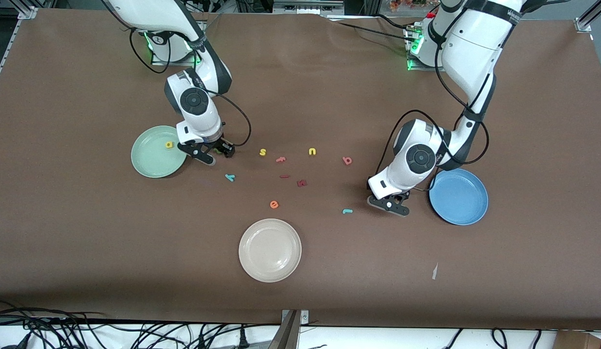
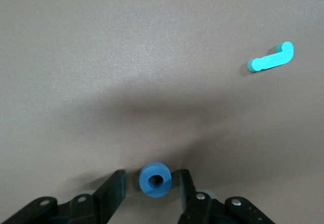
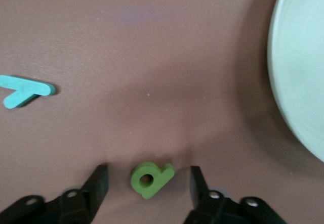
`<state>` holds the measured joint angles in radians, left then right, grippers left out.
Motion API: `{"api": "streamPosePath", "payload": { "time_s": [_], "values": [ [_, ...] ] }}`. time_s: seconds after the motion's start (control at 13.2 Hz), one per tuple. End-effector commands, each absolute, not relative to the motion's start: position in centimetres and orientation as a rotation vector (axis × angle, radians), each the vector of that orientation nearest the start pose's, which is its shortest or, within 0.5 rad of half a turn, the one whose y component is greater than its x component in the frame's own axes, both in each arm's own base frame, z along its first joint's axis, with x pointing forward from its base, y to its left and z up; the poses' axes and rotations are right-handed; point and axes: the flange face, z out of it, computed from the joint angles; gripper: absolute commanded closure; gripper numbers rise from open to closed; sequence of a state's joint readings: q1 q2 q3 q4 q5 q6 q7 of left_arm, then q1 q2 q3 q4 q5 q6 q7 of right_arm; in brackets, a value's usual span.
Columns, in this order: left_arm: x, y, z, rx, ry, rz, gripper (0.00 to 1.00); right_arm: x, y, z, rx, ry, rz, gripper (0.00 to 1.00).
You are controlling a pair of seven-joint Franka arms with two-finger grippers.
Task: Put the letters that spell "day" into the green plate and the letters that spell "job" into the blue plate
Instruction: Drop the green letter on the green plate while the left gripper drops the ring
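Observation:
My left gripper [image 2: 150,184] is low over the table beside the blue plate [image 1: 459,196]. Its jaws are open around the blue "o" [image 2: 156,179], which lies flat between them. The teal "j" [image 2: 272,58] lies a short way off, and the pink "b" [image 1: 347,160] lies farther from the camera. My right gripper [image 3: 148,183] is down beside the green plate [image 1: 150,162]. It is open, with the green "d" [image 3: 151,178] between its fingers and a gap on each side. The yellow "a" [image 1: 170,144] lies in the green plate. The teal "y" [image 3: 23,91] rests on the table close by.
A cream-white plate [image 1: 269,249] sits near the table's front edge. Across the middle lie a yellow "s" [image 1: 263,152], a yellow "u" [image 1: 312,151], an orange "e" [image 1: 274,204], a salmon letter [image 1: 281,159] and dark red letters [image 1: 301,183].

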<state>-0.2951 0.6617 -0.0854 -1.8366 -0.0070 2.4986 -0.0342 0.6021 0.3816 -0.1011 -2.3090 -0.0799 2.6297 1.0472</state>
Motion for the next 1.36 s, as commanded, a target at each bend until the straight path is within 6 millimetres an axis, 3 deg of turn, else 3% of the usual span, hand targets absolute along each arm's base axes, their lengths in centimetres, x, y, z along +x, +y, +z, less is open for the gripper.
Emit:
{"api": "streamPosePath", "payload": {
  "time_s": [0.0,0.15,0.38,0.53,0.68,0.83,0.98,1.14,1.29],
  "values": [
    [59.4,-23.9,16.4,-3.154,0.516,0.018,0.63,44.6,25.0,17.8,-3.091,0.863,-0.034,0.36],
    [59.2,-23.7,16.7,-3.153,0.520,0.018,0.78,44.2,25.5,17.8,-3.092,0.848,-0.030,0.55],
    [60.0,-22.8,19.2,-3.156,0.508,-0.023,0.91,44.3,25.6,18.1,-3.097,0.822,-0.033,0.88],
    [60.8,-21.0,22.3,-3.163,0.471,-0.076,0.91,44.9,25.6,19.6,-3.093,0.777,-0.057,0.94],
    [61.6,-16.4,25.1,-3.158,0.444,-0.075,0.91,45.6,24.8,22.2,-3.134,0.753,-0.012,0.94],
    [62.0,-11.9,27.1,-3.133,0.549,-0.067,0.89,47.0,21.7,25.1,-3.174,0.675,0.012,0.94],
    [61.0,-6.1,26.9,-3.140,0.483,-0.032,0.87,48.2,17.2,26.9,-3.224,0.536,0.075,0.94],
    [60.4,-2.6,25.9,-3.148,0.432,0.005,0.86,49.2,11.5,27.4,-3.249,0.395,0.123,0.94],
    [60.0,-0.3,25.3,-3.148,0.447,0.024,0.85,49.0,7.0,26.6,-3.260,0.299,0.171,0.94]
  ]
}}
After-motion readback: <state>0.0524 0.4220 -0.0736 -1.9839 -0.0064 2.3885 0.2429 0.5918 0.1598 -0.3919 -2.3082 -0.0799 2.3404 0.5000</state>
